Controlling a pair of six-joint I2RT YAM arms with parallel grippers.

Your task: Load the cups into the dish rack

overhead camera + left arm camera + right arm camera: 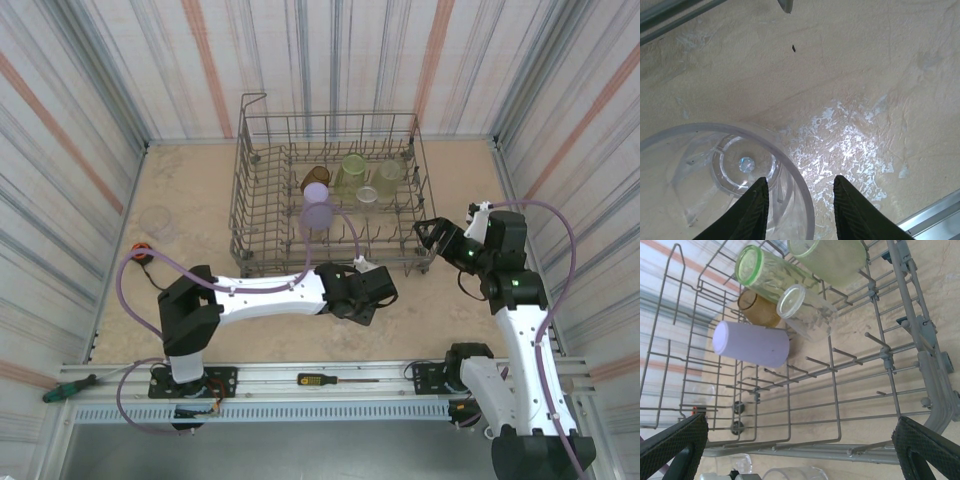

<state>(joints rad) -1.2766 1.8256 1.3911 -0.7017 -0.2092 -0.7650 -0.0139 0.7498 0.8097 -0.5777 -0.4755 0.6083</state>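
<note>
- Plainly, the clear cup [700, 165] stood directly under my left gripper [800, 180], upright on the surface [865, 75] with its mouth up and its long axis vertical.
- My left gripper's fingers [755, 210] were apart and straddled the cup's near wall, one inside the mouth and the other outside it. A sliver of surface showed between the outer finger and the rim, so I judged the wall not yet pinched.
- From the top view, my left gripper [365, 290] sat just in front of the dish rack [240, 200], near its front edge. The load would therefore have to go up over the front wires and away from my bases.
- My right gripper [435, 235] hovered by the rack's front right corner with its fingers spread wide and nothing between them. My left arm was the one already on this cup.
- Inside the rack [920, 330] stood the lavender cup [752, 344] upside down, beside the amber cup [759, 307], a green cup [765, 270] and a clear one [805, 312].
- Another clear cup [157, 222] stood on the surface well to the rack's left, nearer my left arm than my right.
</note>
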